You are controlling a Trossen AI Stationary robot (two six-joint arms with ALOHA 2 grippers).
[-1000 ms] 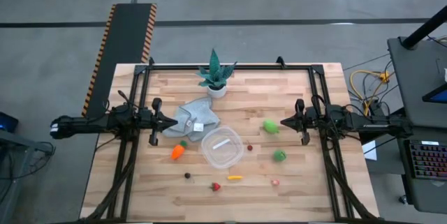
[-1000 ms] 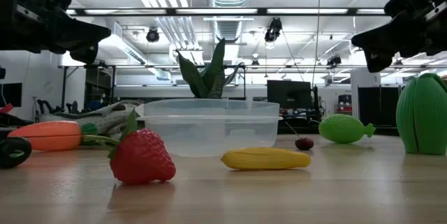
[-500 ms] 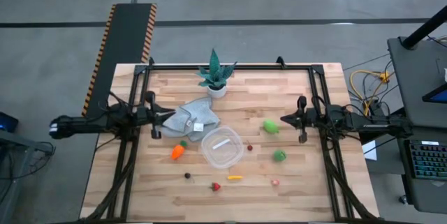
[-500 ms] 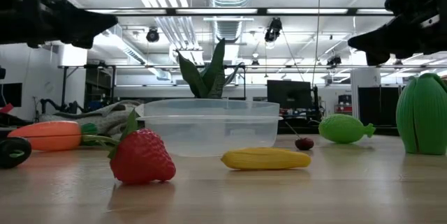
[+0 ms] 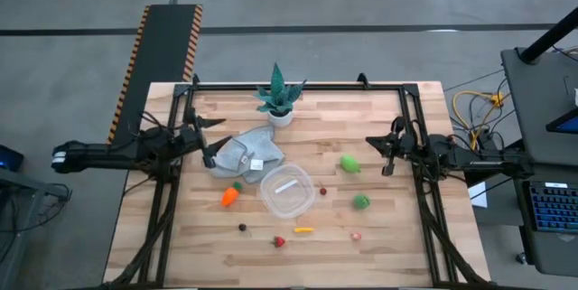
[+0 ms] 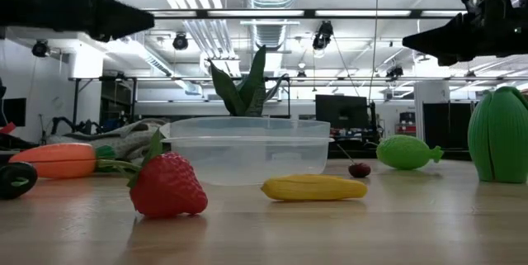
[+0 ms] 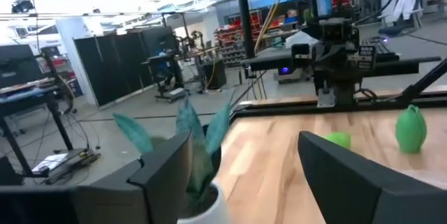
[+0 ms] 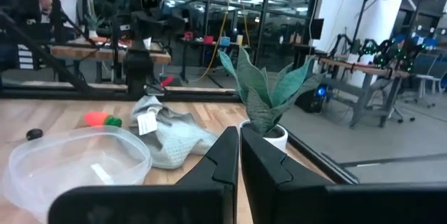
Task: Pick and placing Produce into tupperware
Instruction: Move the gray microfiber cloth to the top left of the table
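The clear round tupperware [image 5: 287, 191] stands mid-table with nothing in it. Produce lies around it: an orange carrot [image 5: 229, 197] to its left, a strawberry [image 5: 279, 241] and a yellow piece [image 5: 304, 230] on its near side, and two green pieces [image 5: 349, 163] [image 5: 361, 201] to its right. Small red and dark bits are scattered between them. My left gripper [image 5: 215, 141] hovers open above the left edge of the grey cloth [image 5: 248, 153], and nothing is between its fingers [image 7: 160, 172]. My right gripper [image 5: 368, 141] hovers shut, right of the upper green piece.
A teal spiky plant in a white pot [image 5: 278, 100] stands at the far middle, behind the cloth. A black frame rail [image 5: 298, 85] runs round the tabletop. Bare wood lies along the near edge and in the far right corner.
My left gripper has opened its fingers wide. It has risen and shifted a little toward the table's far edge. My right gripper has stayed shut, risen slightly and shifted a bit toward the far edge. No produce has moved.
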